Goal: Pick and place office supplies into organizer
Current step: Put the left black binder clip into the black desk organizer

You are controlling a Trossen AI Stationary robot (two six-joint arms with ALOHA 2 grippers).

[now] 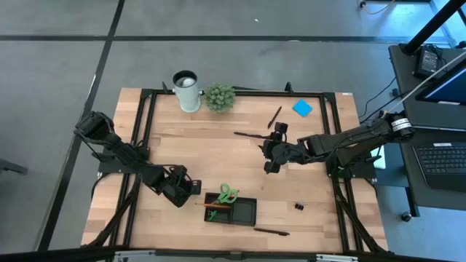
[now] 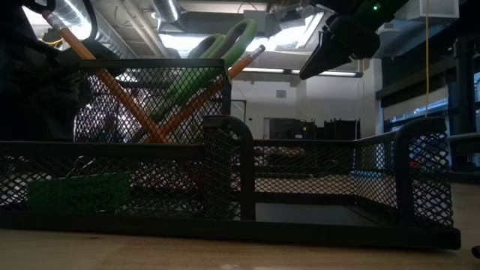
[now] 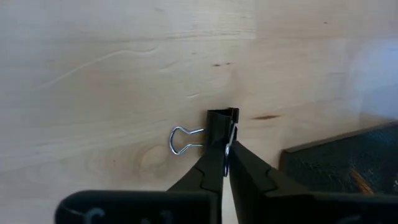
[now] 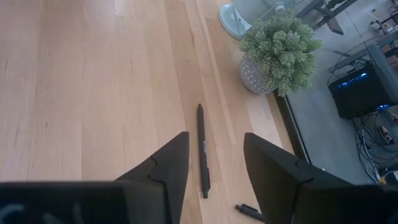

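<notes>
A small black binder clip (image 3: 222,121) with a silver wire loop sits on the wooden table just left of the organizer (image 1: 240,211), a black mesh tray. My left gripper (image 1: 192,187) (image 3: 225,147) is shut on the clip. The tray holds green-handled scissors (image 1: 228,193), orange pencils (image 2: 120,97) and a green eraser (image 2: 79,193). My right gripper (image 1: 269,151) (image 4: 216,135) hangs open above mid-table. A black pen (image 4: 203,149) lies on the wood beyond its fingers. My left gripper pinches one of the clip's wire loops between its two fingertips, coming from above at a slant. The other wire loop (image 3: 183,139) sticks out sideways from the fingers, low over the wood. The clip's underside seems to rest on the table.
A white cup (image 1: 186,90) and a small potted plant (image 1: 219,97) stand at the far edge. A blue sticky pad (image 1: 302,108) and a second pen (image 1: 274,116) lie far right. One more binder clip (image 1: 298,207) and another pen (image 1: 271,232) lie near right.
</notes>
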